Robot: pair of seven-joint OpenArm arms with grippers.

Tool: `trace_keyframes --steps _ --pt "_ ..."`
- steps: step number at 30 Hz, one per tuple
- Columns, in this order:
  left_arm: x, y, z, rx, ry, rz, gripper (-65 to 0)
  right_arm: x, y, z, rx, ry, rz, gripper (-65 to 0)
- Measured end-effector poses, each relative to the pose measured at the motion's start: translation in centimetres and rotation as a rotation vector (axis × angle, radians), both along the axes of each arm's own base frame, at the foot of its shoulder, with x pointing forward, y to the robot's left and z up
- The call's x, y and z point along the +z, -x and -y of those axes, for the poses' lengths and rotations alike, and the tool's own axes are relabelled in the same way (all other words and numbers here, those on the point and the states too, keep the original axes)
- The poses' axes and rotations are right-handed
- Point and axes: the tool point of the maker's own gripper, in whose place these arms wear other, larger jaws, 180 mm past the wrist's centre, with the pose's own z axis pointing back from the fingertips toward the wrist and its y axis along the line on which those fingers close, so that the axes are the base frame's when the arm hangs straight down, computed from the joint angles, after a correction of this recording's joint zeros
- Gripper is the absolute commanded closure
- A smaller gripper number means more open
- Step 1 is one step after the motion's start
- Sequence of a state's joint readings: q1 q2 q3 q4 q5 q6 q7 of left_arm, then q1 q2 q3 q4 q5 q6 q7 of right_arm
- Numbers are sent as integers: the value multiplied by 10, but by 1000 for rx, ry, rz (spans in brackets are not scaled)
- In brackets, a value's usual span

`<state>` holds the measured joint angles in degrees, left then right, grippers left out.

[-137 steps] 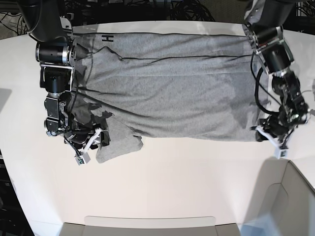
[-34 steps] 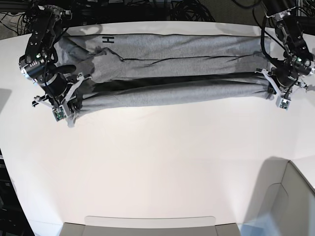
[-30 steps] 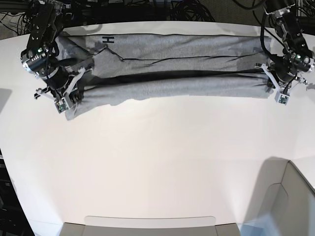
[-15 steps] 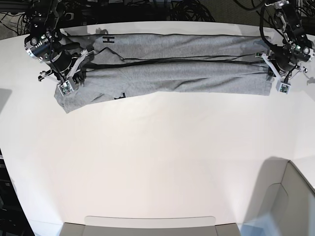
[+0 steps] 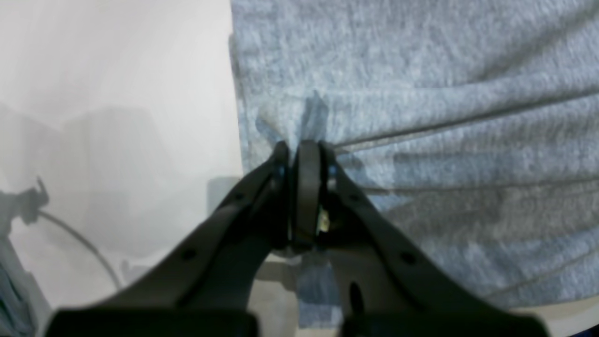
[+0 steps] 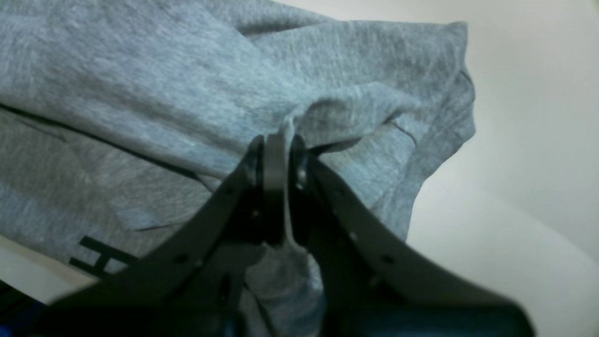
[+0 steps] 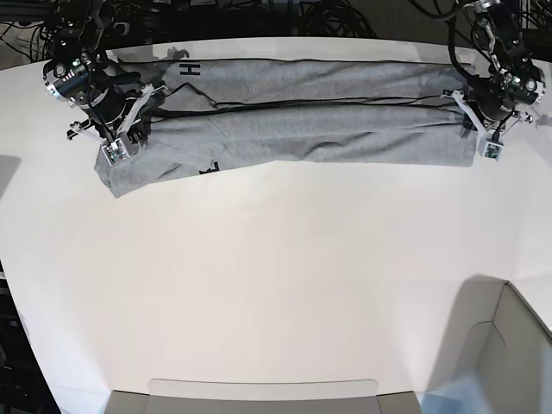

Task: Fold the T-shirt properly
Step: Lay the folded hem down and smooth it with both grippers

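A: Where's the T-shirt (image 7: 302, 129) right now?

B: Along the far edge of the table (image 7: 285, 285), stretched sideways in a long band. The near half is laid over the far half, so there are 2 layers, with a dark line running between them. Black lettering shows at the far corner on the base view's left.

A: And the grippers?

B: Both are pinched tight on cloth. The left gripper (image 5: 299, 154) has its jaws nearly together on a small tuft at the shirt's side edge. The right gripper (image 6: 277, 145) is clamped the same way on a ridge of fabric at the sleeve end, which droops loose below it.

A: So how should this fold be finished?

B: I'd say keep the 2 ends level and the band taut, so the top layer lands square on the lower one. Lower both hands together before letting go; releasing 1 side first would likely skew the edge. That hanging sleeve probably needs tucking in, or it will stick out of the fold
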<state>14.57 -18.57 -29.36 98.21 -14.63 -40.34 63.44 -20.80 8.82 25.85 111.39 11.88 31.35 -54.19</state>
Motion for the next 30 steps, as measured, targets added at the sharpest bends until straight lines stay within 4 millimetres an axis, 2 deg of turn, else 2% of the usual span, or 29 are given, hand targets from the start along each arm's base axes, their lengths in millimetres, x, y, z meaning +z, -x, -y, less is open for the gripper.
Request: trace_keyframes --steps 5,8,11,15,20,24,26,30 --pt "20 -10 0 -13 -26 63 0 18 -5 6 -19 16 57 0" --pt "25 -3 -8 25 -42 49 0 26 -8 3 -11 15 81 0" --pt "22 4 -10 43 -43 20 0 23 -5 3 -9 17 72 0" --pt "20 5 -9 45 -39 13 0 12 10 -1 3 22 23 0" --pt "11 20 -9 45 -38 -36 0 5 18 -9 31 13 -7 0" --pt "6 23 -9 52 -29 -47 -171 4 19 -12 38 12 -10 0" --pt "5 26 -10 54 -29 -53 -226 4 19 -13 40 8 -9 0" --pt "3 32 -12 58 -36 -69 -234 4 19 -12 42 12 -10 0"
